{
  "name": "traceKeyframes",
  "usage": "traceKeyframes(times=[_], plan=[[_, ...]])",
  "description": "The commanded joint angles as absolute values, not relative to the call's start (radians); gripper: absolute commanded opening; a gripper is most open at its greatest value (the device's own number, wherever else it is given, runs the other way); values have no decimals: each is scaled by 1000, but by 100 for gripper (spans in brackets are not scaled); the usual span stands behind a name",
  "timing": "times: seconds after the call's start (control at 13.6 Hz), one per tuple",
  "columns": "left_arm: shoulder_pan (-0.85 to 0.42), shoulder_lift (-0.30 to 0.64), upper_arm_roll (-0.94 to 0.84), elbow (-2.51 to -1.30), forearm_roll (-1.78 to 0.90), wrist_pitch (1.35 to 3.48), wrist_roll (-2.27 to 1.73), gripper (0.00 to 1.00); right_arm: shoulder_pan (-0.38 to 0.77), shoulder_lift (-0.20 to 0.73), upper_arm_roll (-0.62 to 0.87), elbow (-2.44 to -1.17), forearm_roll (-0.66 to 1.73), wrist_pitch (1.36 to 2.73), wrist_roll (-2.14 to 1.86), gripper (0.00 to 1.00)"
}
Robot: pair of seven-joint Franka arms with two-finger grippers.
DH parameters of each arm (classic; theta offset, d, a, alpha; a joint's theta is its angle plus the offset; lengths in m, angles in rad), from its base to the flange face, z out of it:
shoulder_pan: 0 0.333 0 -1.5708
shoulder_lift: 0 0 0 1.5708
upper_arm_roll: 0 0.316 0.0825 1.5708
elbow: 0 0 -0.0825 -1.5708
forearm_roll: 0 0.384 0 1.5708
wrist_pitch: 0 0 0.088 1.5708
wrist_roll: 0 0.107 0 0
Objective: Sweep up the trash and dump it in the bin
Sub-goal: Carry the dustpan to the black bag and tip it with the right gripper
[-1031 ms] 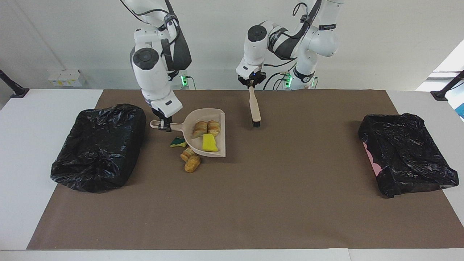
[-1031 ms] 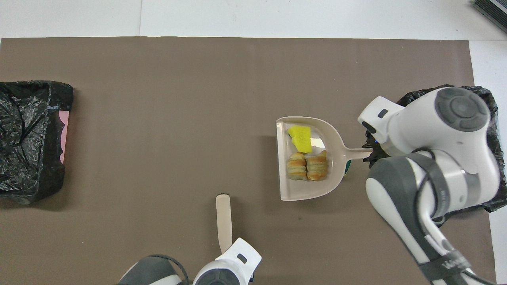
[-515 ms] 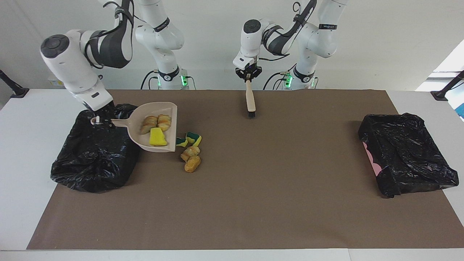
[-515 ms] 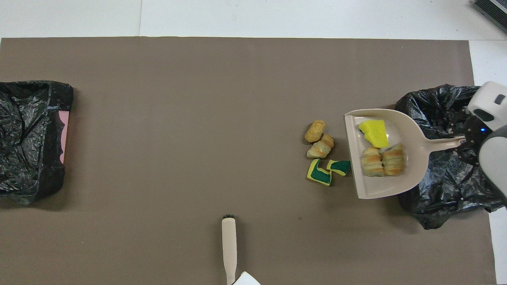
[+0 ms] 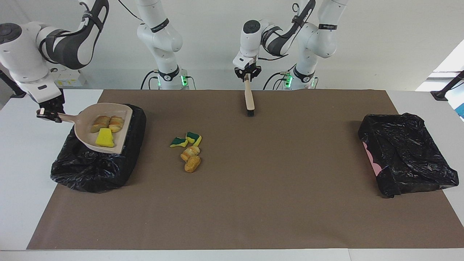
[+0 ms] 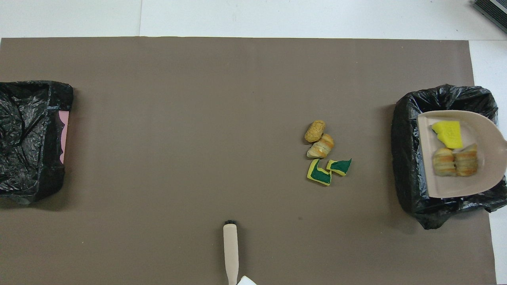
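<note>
My right gripper (image 5: pixel 50 114) is shut on the handle of the beige dustpan (image 5: pixel 121 125), which hangs roughly level over the black-lined bin (image 5: pixel 98 163) at the right arm's end. In the pan lie a yellow sponge piece (image 5: pixel 105 139) and two bread chunks (image 5: pixel 108 123). More trash lies on the brown mat beside the bin: two green-backed sponge pieces (image 5: pixel 186 140) and two bread chunks (image 5: pixel 191 158). My left gripper (image 5: pixel 247 77) is opening around the handle end of the beige brush (image 5: pixel 249 99), which lies nearly flat at the mat's edge nearest the robots, bristles pointing away from them.
A second black-lined bin (image 5: pixel 406 152) sits at the left arm's end of the mat, showing a pink patch on its side. The brown mat (image 5: pixel 272 188) covers most of the white table. In the overhead view the dustpan (image 6: pixel 487 174) covers much of the bin (image 6: pixel 406 158).
The right arm lifted the loaded dustpan off the mat and carried it sideways over the bin, uncovering the four scraps left on the mat. The left arm lowered the brush and drew it back.
</note>
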State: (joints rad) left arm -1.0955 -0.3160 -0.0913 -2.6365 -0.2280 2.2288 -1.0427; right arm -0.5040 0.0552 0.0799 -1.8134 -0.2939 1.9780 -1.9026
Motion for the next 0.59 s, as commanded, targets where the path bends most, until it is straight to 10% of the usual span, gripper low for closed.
traceKeyframes(times=[0.0,0.52], plan=[[-1076,-308,-78,-2648,-242,2249,-1028,90,-532,63,94,-1796,-466,2023,-1832,0],[-780,-200,-75,-2355,-89,2096,-651,100,-480,43,97,-1830,-857,2004,-1555,0]])
